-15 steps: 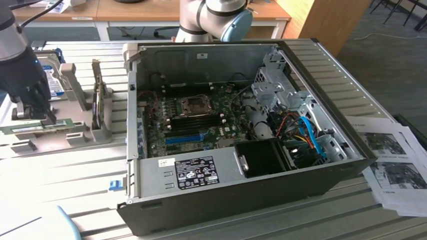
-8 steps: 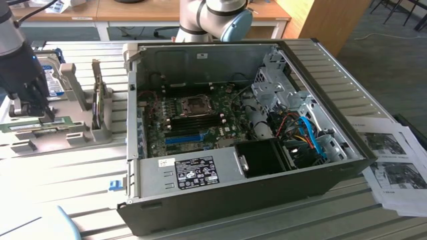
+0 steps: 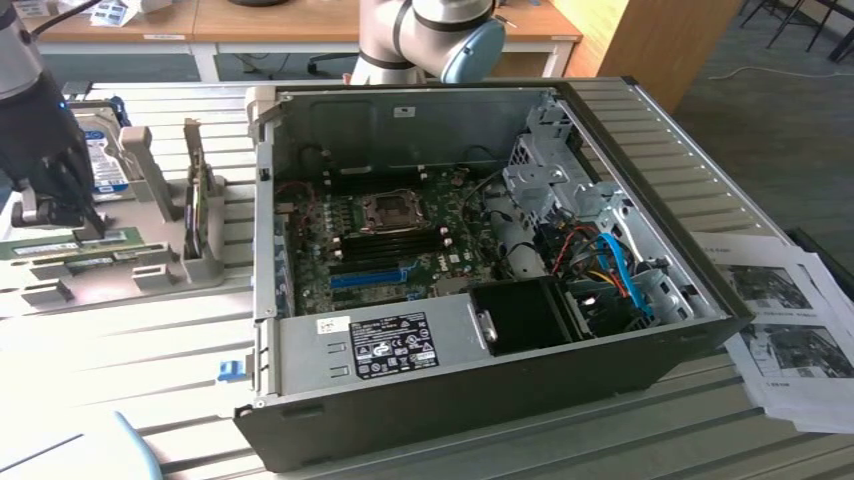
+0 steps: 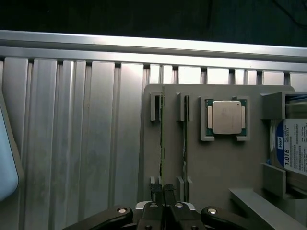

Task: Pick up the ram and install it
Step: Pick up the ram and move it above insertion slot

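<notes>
Robotics lab / PC-assembly workshop: UR arm [image 3: 427, 30] at slatted alu bench [image 3: 134, 340], open PC case [image 3: 467, 400] w/ mobo exposed, parts fixture [image 3: 120, 275] w/ ram [image 4: 162, 143], CPU [image 4: 226, 117], HDD [image 4: 292, 153]; office desks [image 3: 267, 25] behind, printed sheets [image 3: 787, 320].

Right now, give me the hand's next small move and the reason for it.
Probably a short straight lift. The hand looks shut on one end of the ram, which hangs on edge above the slots of the grey holder, close beside a second stick. Rising straight should carry it further clear without knocking its neighbour.
</notes>
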